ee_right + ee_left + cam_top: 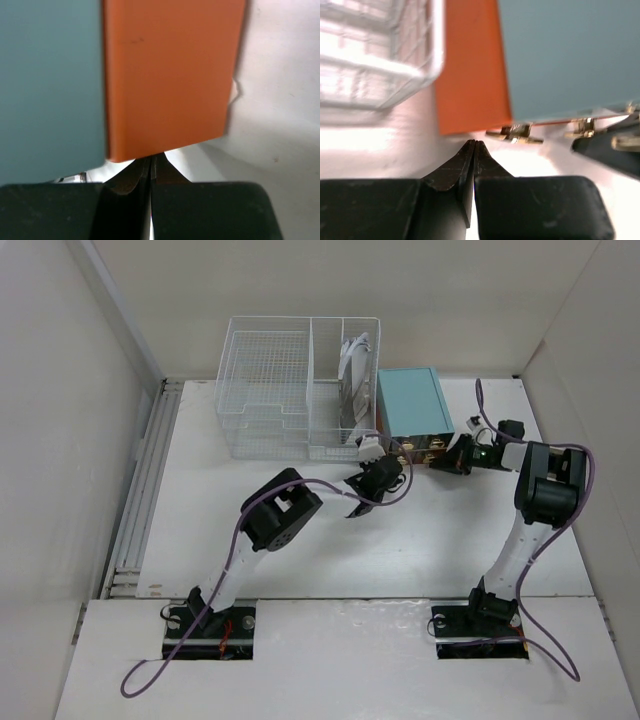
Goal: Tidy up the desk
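Two arms are reaching toward the far edge of the worktop [300, 560], which is lying flat and white under both bases and stretching from wall to wall, with a grey rail [140, 500] running along its left edge. One wire-mesh basket [265, 390] is standing at the far edge, left of centre; white sheets [355, 365] are leaning upright in its right compartment. One teal drawer box [412, 400] is sitting just beside the basket on its right, likewise at the far edge; whether the two are touching, cannot tell. This box is showing an orange side [170, 75] in both wrist views, and small brass handles [515, 134] are sticking out along its near face.

At the box, left fingers [452, 172] are pressing together with nothing between them, tips pointing at the box's near left corner, just short of the brass handles and over bare worktop. Opposite, right fingers [127, 180] are meeting tip to tip, nothing visible between them, tips hovering just short of the orange side. From above, right fingers are sitting at the box's near face, close to the handles; left fingers are hanging a little nearer the worktop's middle.
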